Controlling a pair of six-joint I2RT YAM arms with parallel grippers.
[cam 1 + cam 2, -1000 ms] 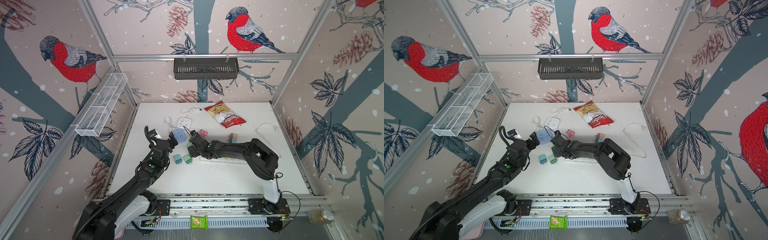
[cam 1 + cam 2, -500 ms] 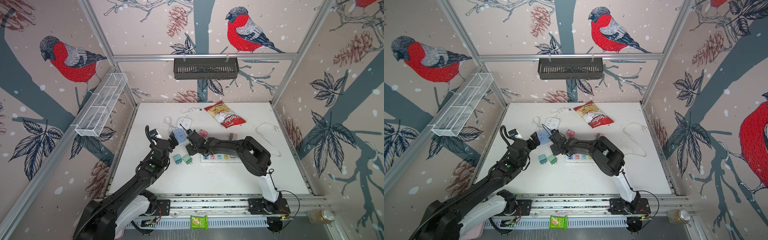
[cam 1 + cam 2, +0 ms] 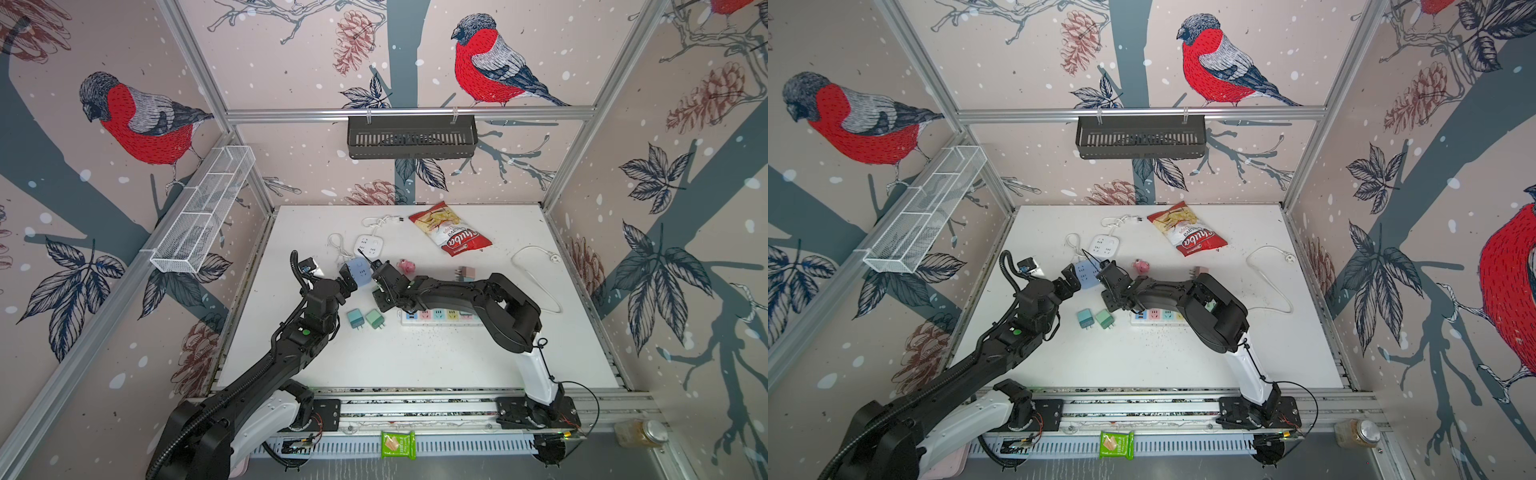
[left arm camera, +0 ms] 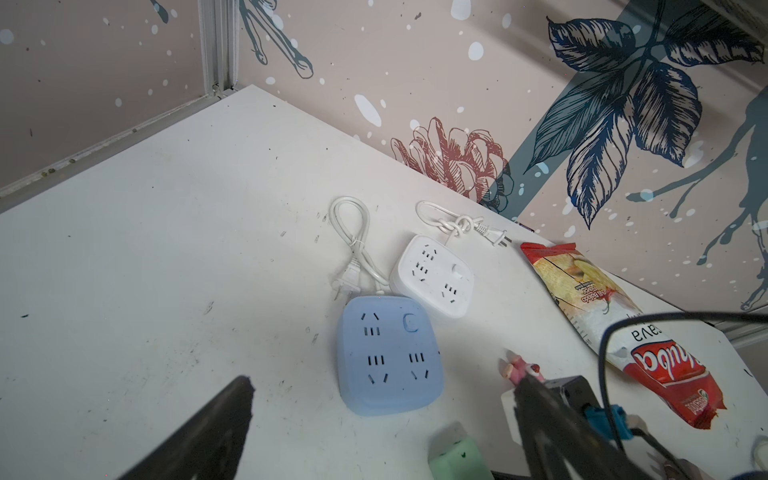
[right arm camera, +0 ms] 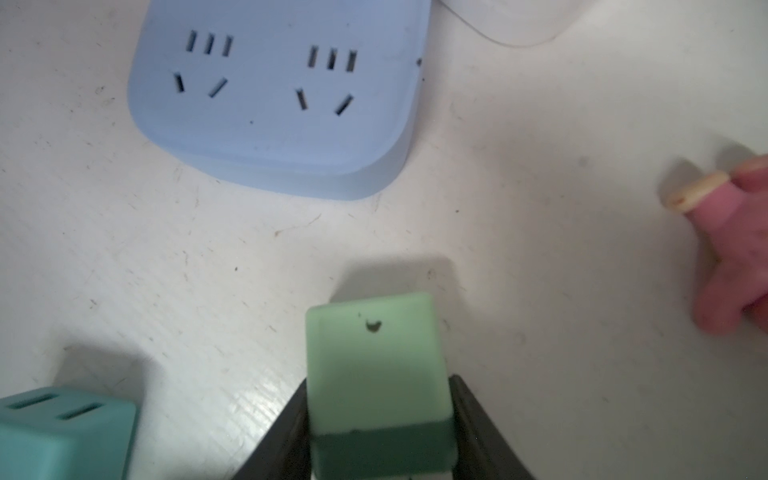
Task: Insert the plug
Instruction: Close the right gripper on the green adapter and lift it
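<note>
My right gripper (image 5: 378,436) is shut on a light green cube plug (image 5: 374,365), one black finger on each side. In both top views another green plug (image 3: 375,320) (image 3: 1104,319) sits at table level beside a teal plug (image 3: 354,319) (image 5: 62,432), in front of the right gripper (image 3: 380,305). A blue square socket block (image 3: 360,272) (image 5: 274,95) lies just behind them. My left gripper (image 4: 382,415) is open and empty, with the blue socket block (image 4: 386,357) just ahead of its fingers. A long multicoloured power strip (image 3: 440,316) lies partly under the right arm.
A white socket block (image 3: 369,246) with its cord lies behind the blue one. A pink toy (image 3: 406,266), a pink-grey plug (image 3: 465,273), a chips bag (image 3: 451,235) and a loose white cable (image 3: 536,270) lie further back and right.
The right gripper's jaws have closed onto the green plug while its arm shifted left. The left arm and the plugs have stayed in place.
</note>
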